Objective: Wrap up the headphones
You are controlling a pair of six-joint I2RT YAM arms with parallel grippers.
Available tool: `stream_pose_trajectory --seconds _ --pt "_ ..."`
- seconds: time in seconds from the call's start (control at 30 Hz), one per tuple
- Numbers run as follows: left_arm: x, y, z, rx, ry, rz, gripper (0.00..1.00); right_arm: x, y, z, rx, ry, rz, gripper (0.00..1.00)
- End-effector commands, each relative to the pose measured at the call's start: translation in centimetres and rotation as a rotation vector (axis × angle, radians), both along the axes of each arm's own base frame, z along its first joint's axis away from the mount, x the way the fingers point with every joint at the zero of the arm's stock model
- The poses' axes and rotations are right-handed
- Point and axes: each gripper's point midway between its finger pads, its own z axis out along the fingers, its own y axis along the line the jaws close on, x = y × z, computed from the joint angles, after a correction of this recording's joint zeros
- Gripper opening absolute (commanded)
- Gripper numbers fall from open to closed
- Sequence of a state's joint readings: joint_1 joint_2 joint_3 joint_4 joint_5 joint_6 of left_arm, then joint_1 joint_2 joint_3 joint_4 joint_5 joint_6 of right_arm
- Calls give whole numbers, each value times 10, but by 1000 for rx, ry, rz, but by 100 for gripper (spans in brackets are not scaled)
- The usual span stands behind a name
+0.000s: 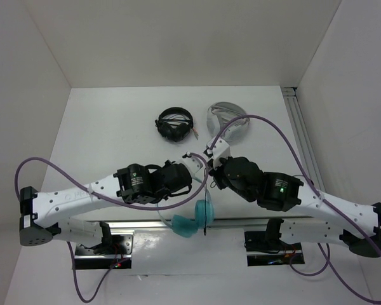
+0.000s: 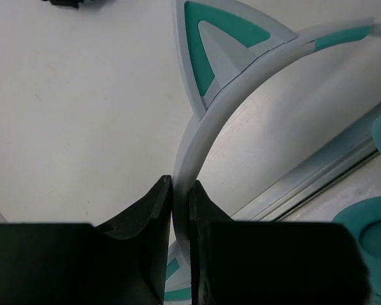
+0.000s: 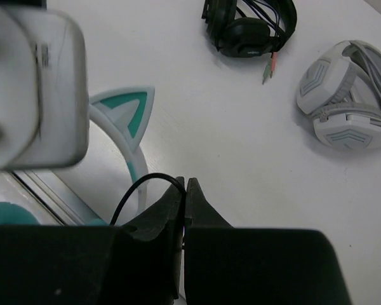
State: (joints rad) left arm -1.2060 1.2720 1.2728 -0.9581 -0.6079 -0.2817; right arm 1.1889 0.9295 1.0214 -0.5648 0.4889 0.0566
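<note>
The teal headphones [image 1: 192,219] with pale cat-eared headband [image 2: 197,146] are held up above the table, black cable [image 3: 130,194] looping.

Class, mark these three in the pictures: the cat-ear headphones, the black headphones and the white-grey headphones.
cat-ear headphones [image 2: 228,57], left wrist view, on the cat ear.
black headphones [image 3: 247,28], right wrist view, on an ear cup.
white-grey headphones [image 3: 346,127], right wrist view, on an ear cup.

No readable text, no labels or numbers — nothing legible, any view
</note>
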Motion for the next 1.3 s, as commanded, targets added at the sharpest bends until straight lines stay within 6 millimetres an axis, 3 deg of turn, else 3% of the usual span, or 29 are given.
stream_pose_trajectory --seconds 0.0,0.23,0.4,0.53,0.67,0.77,0.83,0.87,0.9,0.93,1.03,1.07,1.17,1.27 --pt "-12 -23 3 -60 34 -111 0 2 -2 10 -12 -28 -5 0" --pt "-33 -26 35 -223 49 -220 0 6 1 -4 -39 -20 -34 0" --pt "-48 -27 43 -297 83 -287 0 5 7 -7 -33 -15 -22 0" --pt "-53 -28 50 -324 87 -315 0 6 14 -21 -40 0 -16 0" --pt "-45 -19 67 -365 22 -273 0 3 20 -26 -32 10 -1 0" --pt "-42 -14 94 -463 -29 -231 0 -5 28 -30 13 25 56 0" --pt "-41 -16 118 -563 -62 -214 0 -13 45 -24 90 25 138 0" --pt "-41 -16 123 -593 -60 -203 0 -16 48 -32 95 26 166 0" --pt "-38 -11 132 -622 -83 -164 0 -17 56 -19 171 0 189 0" --pt "-36 -11 140 -665 -86 -133 0 -22 63 -19 199 3 227 1" --pt "-32 -8 149 -709 -91 -61 0 -28 82 -1 303 -42 312 10" --pt "-31 -7 155 -726 -97 -48 0 -29 90 -5 308 -38 331 19" --pt "-29 -10 159 -759 -92 -23 0 -30 108 2 378 -79 379 26" --pt "-36 -17 161 -794 -54 -48 0 -23 121 4 431 -110 383 42"
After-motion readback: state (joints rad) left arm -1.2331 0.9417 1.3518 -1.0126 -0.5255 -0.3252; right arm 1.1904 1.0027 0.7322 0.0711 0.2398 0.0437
